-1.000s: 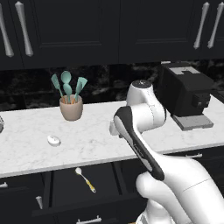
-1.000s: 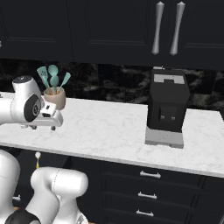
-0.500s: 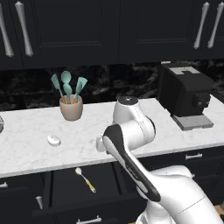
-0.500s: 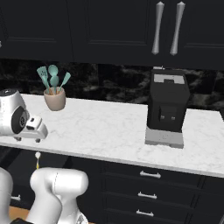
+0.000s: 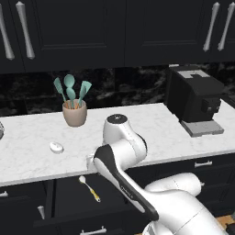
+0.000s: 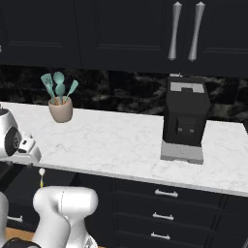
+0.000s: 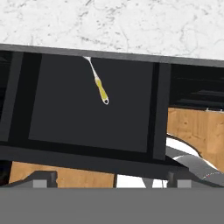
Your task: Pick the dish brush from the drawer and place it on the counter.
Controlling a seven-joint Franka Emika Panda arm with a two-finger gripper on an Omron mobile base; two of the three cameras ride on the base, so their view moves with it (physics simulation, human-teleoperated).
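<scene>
Lying alone on the dark floor of the open drawer (image 5: 64, 202): brush (image 5: 89, 188), head toward the counter (image 5: 151, 128) edge, yellow handle angled outward. Poised above and well apart, gripper (image 7: 109, 181), fingers (image 7: 43, 178) seemingly spread, though hard to tell for certain. Best approach, by this view: descend straight, align across the handle, clear the counter lip.

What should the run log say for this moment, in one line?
phase: approach | dish brush: lying in open drawer, not grasped | tool: above drawer, state unclear | counter: brush not yet placed
</scene>
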